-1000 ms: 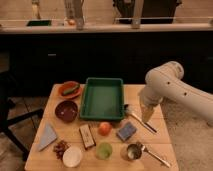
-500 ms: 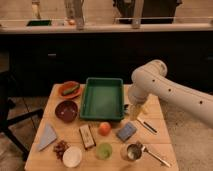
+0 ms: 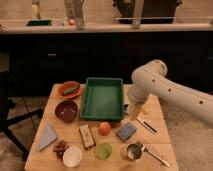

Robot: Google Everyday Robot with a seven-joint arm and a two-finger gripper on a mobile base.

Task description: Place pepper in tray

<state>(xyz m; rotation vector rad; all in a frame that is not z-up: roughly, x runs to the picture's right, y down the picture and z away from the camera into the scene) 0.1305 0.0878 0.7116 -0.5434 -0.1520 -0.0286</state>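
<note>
Dark green and slim, the pepper (image 3: 71, 90) is seen lying on the shallow orange plate (image 3: 61, 93), just beside the left wall of the green tray (image 3: 102, 100) and behind the dark red bowl (image 3: 66, 110). Its long axis is judged to run roughly across the picture, left to right, with the right end tilted slightly toward the back of the table (image 3: 56, 126); which end bears the stem cannot be told. The gripper (image 3: 137, 112) is held high on the opposite side, just off the tray's right wall, with its jaws spread wide apart and nothing between them. Trouble is most likely on the way over: the tray's raised walls could be struck if the crossing is made too low. The pepper could be rolled or pushed off the plate if it is approached along its length rather than across it. The plate's rim could also be caught by a fingertip, so that the plate is tipped or dragged.
</note>
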